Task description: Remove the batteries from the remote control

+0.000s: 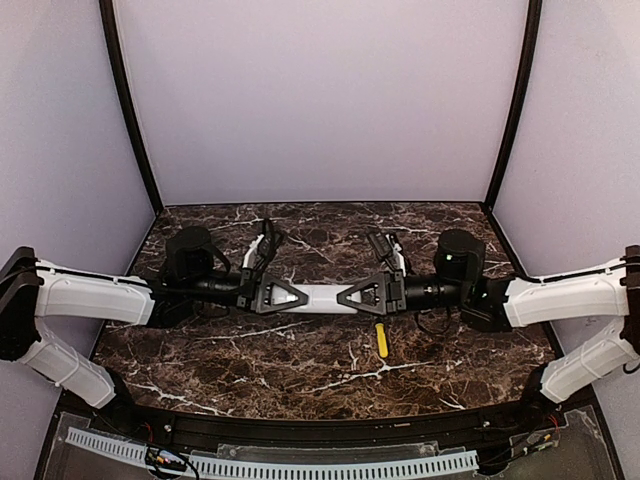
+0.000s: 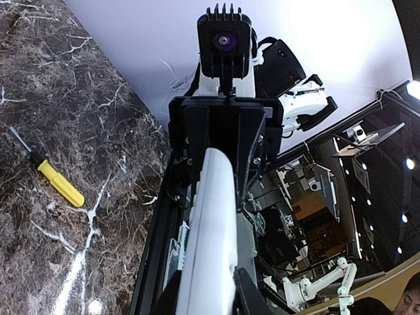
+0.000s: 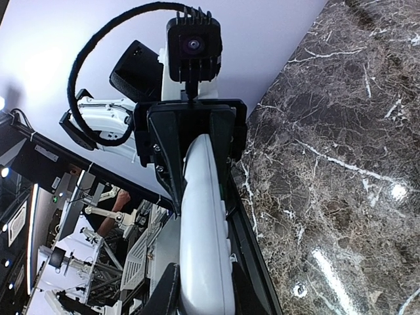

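Remote control (image 1: 320,298) lies left-to-right between my 2 arms: right gripper (image 1: 350,297) clamps 1 end, left gripper (image 1: 290,297) clamps the other

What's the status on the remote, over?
Left claw and right claw shut on the remote control, one at each end. Batteries not in sight. Yellow screwdriver lies nearby, not blocking.

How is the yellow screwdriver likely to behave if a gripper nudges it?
The screwdriver probably rolls: its handle looks rounded and it lies flat on the smooth marble table. It is likely rigid and light, being slim with a thin metal shaft.
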Tool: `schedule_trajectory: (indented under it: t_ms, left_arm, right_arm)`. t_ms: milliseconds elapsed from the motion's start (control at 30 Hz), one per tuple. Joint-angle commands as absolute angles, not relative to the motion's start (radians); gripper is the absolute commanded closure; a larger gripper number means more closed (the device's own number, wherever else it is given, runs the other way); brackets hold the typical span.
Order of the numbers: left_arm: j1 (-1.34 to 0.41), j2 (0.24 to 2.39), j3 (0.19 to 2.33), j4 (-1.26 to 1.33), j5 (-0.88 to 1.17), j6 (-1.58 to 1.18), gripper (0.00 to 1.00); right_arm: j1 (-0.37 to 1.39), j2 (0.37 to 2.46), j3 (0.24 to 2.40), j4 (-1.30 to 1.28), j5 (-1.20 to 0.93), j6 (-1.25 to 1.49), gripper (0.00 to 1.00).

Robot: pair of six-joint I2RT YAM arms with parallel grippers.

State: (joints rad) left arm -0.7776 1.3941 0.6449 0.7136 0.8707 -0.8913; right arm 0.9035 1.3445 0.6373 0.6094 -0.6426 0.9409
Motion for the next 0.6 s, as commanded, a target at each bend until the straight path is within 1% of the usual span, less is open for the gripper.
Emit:
schedule_trajectory:
  t_ms: [0,33,133,167,200,267,300,467,567]
  left_arm:
    - [-0.787,1.383,0.678,0.671,0.837,-0.853,1.0]
    - [-0.787,1.379,0.682,0.662,0.832,-0.846,1.0]
    - [-0.787,1.369,0.705,0.583,0.829,-0.788,1.0]
    - [-0.787,1.365,0.726,0.559,0.83,-0.774,1.0]
    - [-0.787,1.365,0.736,0.511,0.831,-0.74,1.0]
    - [-0.787,1.363,0.772,0.436,0.831,-0.69,1.0]
    - [-0.786,1.359,0.794,0.412,0.828,-0.672,1.0]
    - [-0.778,1.344,0.867,0.232,0.779,-0.531,1.0]
    - [-0.771,1.336,0.917,0.154,0.741,-0.439,1.0]
  right_arm:
    - [0.916,1.302,0.673,0.473,-0.594,0.858,0.88]
    - [0.916,1.29,0.685,0.436,-0.585,0.84,0.8]
    - [0.914,1.265,0.726,0.316,-0.543,0.784,0.49]
    - [0.913,1.257,0.74,0.279,-0.525,0.766,0.41]
    - [0.913,1.247,0.75,0.247,-0.507,0.753,0.33]
    - [0.91,1.225,0.759,0.217,-0.48,0.738,0.22]
    - [0.907,1.212,0.76,0.208,-0.473,0.735,0.18]
    - [0.893,1.142,0.761,0.139,-0.409,0.699,0.05]
    - [0.883,1.105,0.764,0.091,-0.37,0.681,0.03]
